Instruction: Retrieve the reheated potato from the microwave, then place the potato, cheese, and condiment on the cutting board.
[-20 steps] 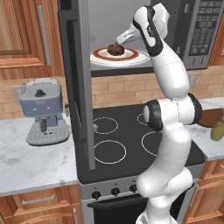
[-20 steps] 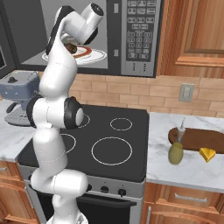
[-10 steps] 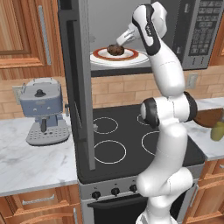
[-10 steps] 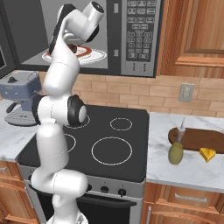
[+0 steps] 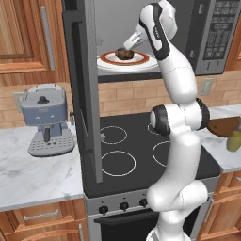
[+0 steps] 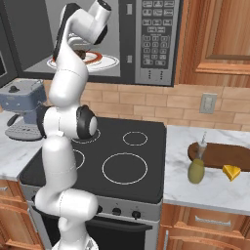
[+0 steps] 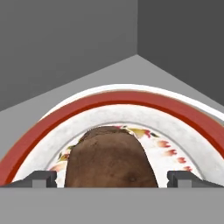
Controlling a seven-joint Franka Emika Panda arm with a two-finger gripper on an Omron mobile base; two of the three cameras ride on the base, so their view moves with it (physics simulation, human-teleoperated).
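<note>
The microwave (image 5: 214, 33) hangs open above the stove, its keypad (image 6: 154, 39) on the right. Inside, the dark brown potato (image 5: 124, 53) lies on a white plate with a red rim (image 5: 141, 60). My gripper (image 5: 127, 46) reaches into the cavity right at the potato. In the hand view the potato (image 7: 111, 159) sits between my two fingertips (image 7: 41, 178), which stand wide apart, so the gripper (image 7: 111, 179) is open. On the right counter, the cutting board (image 6: 227, 155) lies flat with the olive condiment (image 6: 197, 168) and the yellow cheese (image 6: 231, 172) in front of it.
The microwave door (image 5: 84, 94) is swung out to the left and hangs over the black stovetop (image 5: 141, 150). A grey coffee machine (image 5: 44, 120) stands on the left marble counter. Wooden cabinets flank the microwave. A wall outlet (image 6: 207, 103) is above the right counter.
The hand has edged slightly lower and deeper toward the potato. The jaws stay open and the potato has not moved.
</note>
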